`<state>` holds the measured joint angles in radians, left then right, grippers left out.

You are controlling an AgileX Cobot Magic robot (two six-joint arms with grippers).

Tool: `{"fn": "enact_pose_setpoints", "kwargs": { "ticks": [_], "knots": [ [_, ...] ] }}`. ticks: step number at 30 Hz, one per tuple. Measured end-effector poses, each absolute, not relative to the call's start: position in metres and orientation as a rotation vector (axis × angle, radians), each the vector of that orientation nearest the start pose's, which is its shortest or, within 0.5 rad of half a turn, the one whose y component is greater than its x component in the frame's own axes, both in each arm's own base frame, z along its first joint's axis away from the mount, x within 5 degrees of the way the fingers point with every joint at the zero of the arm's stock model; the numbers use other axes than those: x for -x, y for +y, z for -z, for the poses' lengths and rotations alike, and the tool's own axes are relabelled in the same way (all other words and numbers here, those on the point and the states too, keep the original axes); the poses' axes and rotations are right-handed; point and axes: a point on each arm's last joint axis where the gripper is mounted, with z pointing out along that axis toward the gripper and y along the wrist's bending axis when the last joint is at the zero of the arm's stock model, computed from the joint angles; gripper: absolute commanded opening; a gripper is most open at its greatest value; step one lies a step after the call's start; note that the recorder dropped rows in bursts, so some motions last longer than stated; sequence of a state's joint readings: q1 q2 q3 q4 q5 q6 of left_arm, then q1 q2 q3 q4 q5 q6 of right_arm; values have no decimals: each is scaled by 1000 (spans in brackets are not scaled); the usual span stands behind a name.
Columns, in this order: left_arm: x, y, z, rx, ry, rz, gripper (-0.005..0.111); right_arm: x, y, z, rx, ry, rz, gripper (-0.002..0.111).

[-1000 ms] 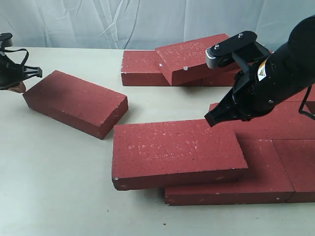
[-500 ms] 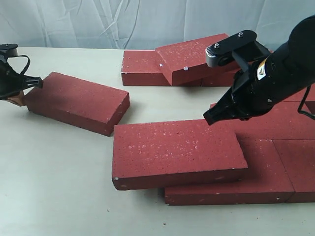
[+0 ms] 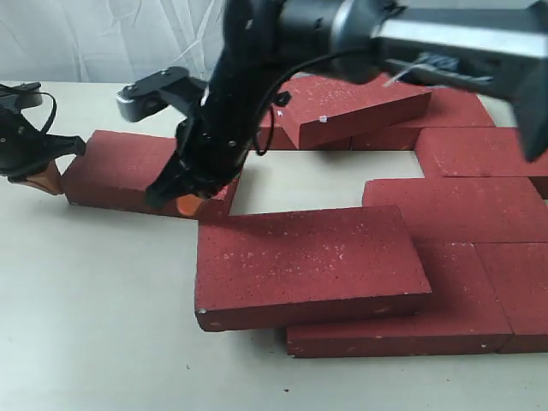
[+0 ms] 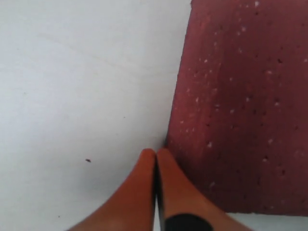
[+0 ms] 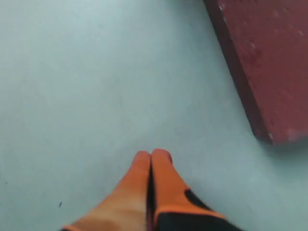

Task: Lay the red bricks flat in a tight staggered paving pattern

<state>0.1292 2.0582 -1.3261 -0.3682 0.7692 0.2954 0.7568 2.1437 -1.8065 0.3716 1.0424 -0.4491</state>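
Note:
Several dark-red bricks lie on the pale table. A loose red brick (image 3: pixel 120 167) lies flat at the left. My left gripper (image 3: pixel 44 180) is shut, its tips against that brick's left end; in the left wrist view the shut tips (image 4: pixel 155 153) touch the brick's edge (image 4: pixel 240 96). My right arm reaches across from the right, and its gripper (image 3: pixel 188 205) is shut and well above the table, near the loose brick's near right corner. The right wrist view shows the shut tips (image 5: pixel 153 155) over bare table, apart from a brick corner (image 5: pixel 269 67). A large brick (image 3: pixel 308 261) rests tilted on the front row (image 3: pixel 462 308).
At the back, a tilted brick (image 3: pixel 360 98) leans on a flat row. More flat bricks (image 3: pixel 479 150) lie at the right, with another (image 3: pixel 454 205) in front of them. A bare gap of table (image 3: pixel 300 184) lies between the back row and the front bricks. White cloth hangs behind.
My right arm has swung from the right side across towards the loose brick's near right corner. The left gripper has pushed that brick to the right and turned it straighter.

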Motion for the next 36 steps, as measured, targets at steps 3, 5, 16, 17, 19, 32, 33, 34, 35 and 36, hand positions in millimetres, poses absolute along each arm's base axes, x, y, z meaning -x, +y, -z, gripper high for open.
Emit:
{"fn": "enact_pose_setpoints", "kwargs": {
  "ticks": [3, 5, 16, 17, 19, 32, 33, 34, 35, 36],
  "knots": [
    [-396, 29, -134, 117, 2903, 342, 0, -327, 371, -196, 1512, 2421, -544, 0],
    [-398, 30, -134, 124, 2880, 329, 0, -340, 386, -174, 1521, 2419, -509, 0],
    [-403, 29, -135, 165, 2831, 347, 0, -355, 386, -140, 1542, 2448, -351, 0],
    [-403, 28, -136, 155, 2827, 356, 0, -357, 385, -139, 1542, 2450, -337, 0],
    [-403, 25, -136, 143, 2822, 371, 0, -361, 382, -139, 1526, 2445, -323, 0],
    [-406, -6, -137, 68, 2794, 443, 0, -394, 354, -141, 1407, 2454, -268, 0],
    [-406, -6, -137, 67, 2792, 444, 0, -394, 354, -141, 1404, 2456, -271, 0],
    [-407, -6, -137, 68, 2790, 442, 0, -394, 354, -141, 1404, 2456, -271, 0],
    [-407, -6, -137, 71, 2788, 443, 0, -394, 354, -141, 1404, 2456, -271, 0],
    [-407, -7, -137, 74, 2784, 446, 0, -394, 354, -141, 1404, 2456, -271, 0]
  ]
}}
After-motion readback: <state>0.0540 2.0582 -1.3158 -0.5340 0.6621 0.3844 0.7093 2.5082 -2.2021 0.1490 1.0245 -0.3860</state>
